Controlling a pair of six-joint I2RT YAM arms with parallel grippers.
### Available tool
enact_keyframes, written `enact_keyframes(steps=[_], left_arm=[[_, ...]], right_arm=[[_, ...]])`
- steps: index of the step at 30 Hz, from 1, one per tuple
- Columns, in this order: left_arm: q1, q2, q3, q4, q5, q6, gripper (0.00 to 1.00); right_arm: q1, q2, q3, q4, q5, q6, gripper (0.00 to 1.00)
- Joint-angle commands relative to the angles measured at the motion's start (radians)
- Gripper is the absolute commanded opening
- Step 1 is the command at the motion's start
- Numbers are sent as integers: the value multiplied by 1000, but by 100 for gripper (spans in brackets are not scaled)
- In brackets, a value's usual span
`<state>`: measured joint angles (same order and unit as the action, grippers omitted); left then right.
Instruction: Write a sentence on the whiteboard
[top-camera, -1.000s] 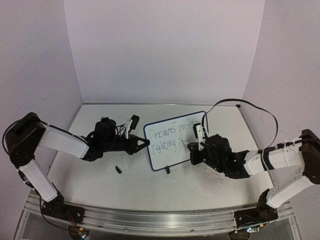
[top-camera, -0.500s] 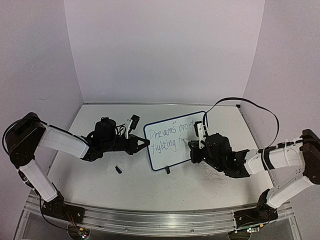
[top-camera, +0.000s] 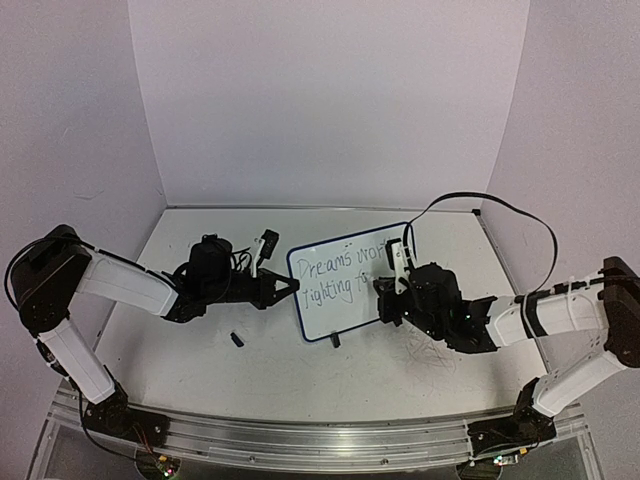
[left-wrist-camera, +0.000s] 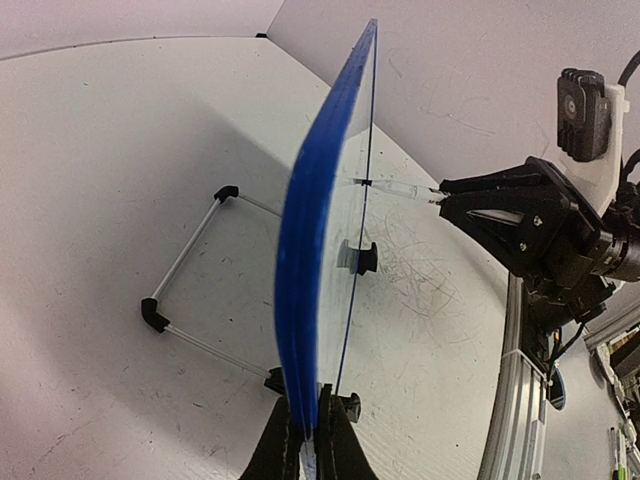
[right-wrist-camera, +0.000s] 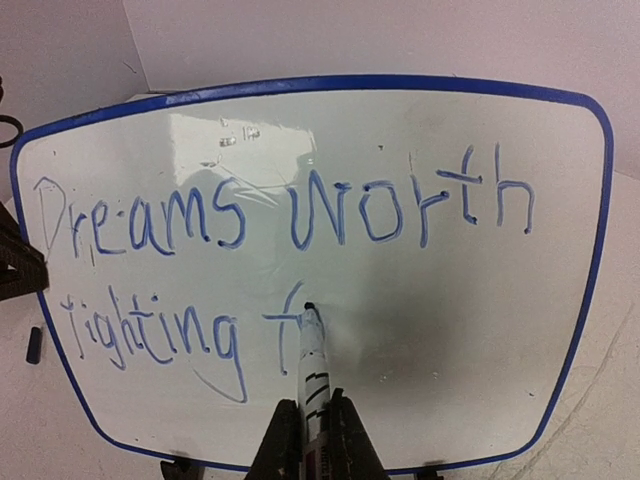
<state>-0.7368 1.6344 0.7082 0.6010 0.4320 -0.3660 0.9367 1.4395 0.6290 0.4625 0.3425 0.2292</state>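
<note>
The whiteboard, white with a dark blue rim, stands tilted at the table's middle. My left gripper is shut on its left rim, which shows edge-on between the jaws of the left gripper. The sentence reads "Dreams worth" in blue, then "fighting f" with a further stroke begun. My right gripper is shut on a white marker. The marker's tip touches the whiteboard just right of the "f". From above, the right gripper sits at the board's right half.
A small black cap lies on the table left of the board's front. A thin wire frame with black corners lies behind the board. Scribble marks cover the tabletop under the right arm. A black cable arcs above that arm.
The right gripper with the marker has shifted slightly left and up along the second line. The left arm and the board have stayed still.
</note>
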Motion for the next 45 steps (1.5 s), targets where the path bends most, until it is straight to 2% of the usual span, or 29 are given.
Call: enact_keyframes(steps=[1, 10, 27, 45], left_arm=[[1, -30, -1, -9, -33, 41, 0], [1, -29, 3, -11, -33, 41, 0], [0, -33, 1, -13, -33, 44, 0], [1, -22, 10, -14, -30, 42, 0]], right_arm=[[-1, -3, -4, 0, -21, 20, 0], [-6, -79, -20, 10, 27, 7, 0], [-17, -2, 8, 36, 35, -19, 0], [-6, -40, -57, -35, 18, 46, 0]])
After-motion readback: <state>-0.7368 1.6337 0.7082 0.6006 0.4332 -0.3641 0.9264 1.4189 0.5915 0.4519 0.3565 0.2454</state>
